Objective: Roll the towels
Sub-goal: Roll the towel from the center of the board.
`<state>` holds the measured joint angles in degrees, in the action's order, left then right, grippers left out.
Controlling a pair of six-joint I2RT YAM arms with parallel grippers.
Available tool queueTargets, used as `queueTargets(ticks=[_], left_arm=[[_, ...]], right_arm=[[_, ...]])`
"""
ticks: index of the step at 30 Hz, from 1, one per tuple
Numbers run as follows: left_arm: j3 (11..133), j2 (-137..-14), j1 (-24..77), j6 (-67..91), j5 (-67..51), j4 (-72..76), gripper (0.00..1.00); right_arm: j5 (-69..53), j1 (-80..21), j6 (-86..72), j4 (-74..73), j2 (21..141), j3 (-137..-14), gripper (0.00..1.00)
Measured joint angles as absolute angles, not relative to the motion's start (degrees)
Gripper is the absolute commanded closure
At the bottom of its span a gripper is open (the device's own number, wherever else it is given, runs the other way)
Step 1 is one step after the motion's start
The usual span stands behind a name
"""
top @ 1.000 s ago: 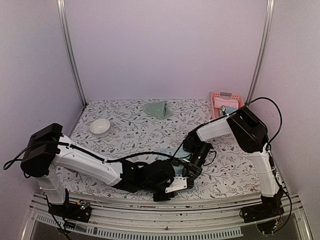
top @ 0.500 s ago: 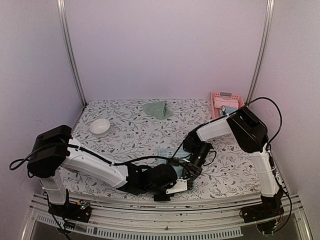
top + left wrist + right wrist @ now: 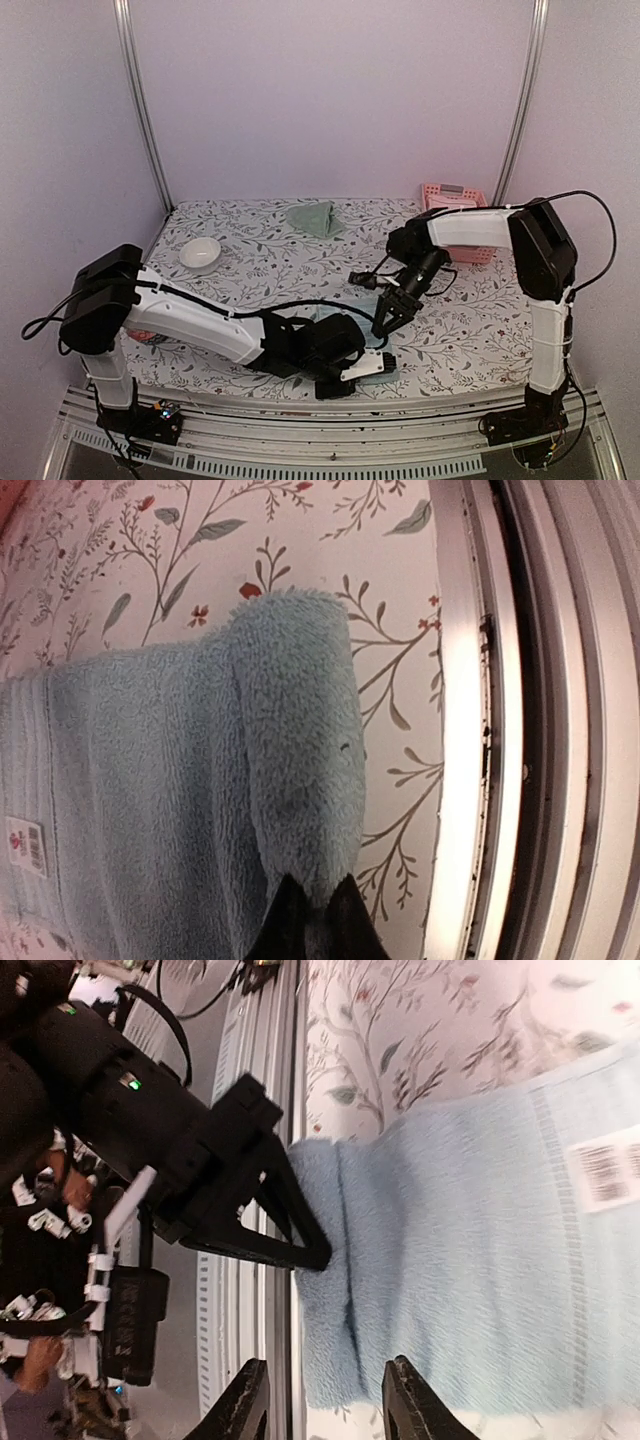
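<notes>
My left gripper (image 3: pixel 318 910) pinches the rolled end of the light blue towel (image 3: pixel 150 780), right at the table's near edge by the metal rail (image 3: pixel 500 730). Right gripper (image 3: pixel 328 1390) hovers above it, fingers spread. White barcode label (image 3: pixel 605 1170), print unreadable. Green towel (image 3: pixel 315 217) lies far back. Pink basket (image 3: pixel 462 192) sits far right, contents hidden.

Blue towel (image 3: pixel 180 780), near edge rolled, green towel (image 3: pixel 315 217) crumpled at back

Two towels (image 3: pixel 180 780) (image 3: pixel 315 217) on the table, one white bowl (image 3: pixel 200 252), one pink basket (image 3: pixel 452 190).
</notes>
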<state>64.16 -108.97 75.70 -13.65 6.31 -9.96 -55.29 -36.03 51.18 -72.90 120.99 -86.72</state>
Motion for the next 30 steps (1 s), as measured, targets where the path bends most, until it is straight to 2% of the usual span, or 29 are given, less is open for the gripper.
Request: queueTargets(ticks=[4,8,12,15,18,22,30], left_arm=[[69.2,-110.8,72.5,-10.4,-2.8,-14.4,1.00],[75.0,-115.7,67.0,-6.0,-16.6,-18.0,1.00],[79.6,-121.0,61.8,-1.7,-30.0,-20.6,1.00],[81.9,-123.6,59.5,1.1,-37.3,-21.8,1.00],[83.0,-125.6,57.8,3.8,-42.6,-22.3,1.00],[85.3,-128.5,56.5,6.1,-48.0,-24.0,1.00],[86.7,-130.2,55.7,8.3,-51.2,-25.0,1.00]], right_arm=[[-54.1,-28.2,48.9,-69.3,109.6,-85.8,0.64],[-53.9,-21.7,47.0,-61.2,94.1,-78.3,0.65],[-50.4,-22.8,45.4,-52.5,78.8,-67.7,0.66],[-45.7,-26.3,45.5,-48.2,72.4,-61.7,0.69],[-39.4,-32.2,46.0,-44.2,70.6,-56.2,0.70],[-31.2,-40.8,46.1,-39.9,70.5,-49.6,0.65],[-17.5,-54.3,45.3,-28.8,75.5,-43.7,0.63]])
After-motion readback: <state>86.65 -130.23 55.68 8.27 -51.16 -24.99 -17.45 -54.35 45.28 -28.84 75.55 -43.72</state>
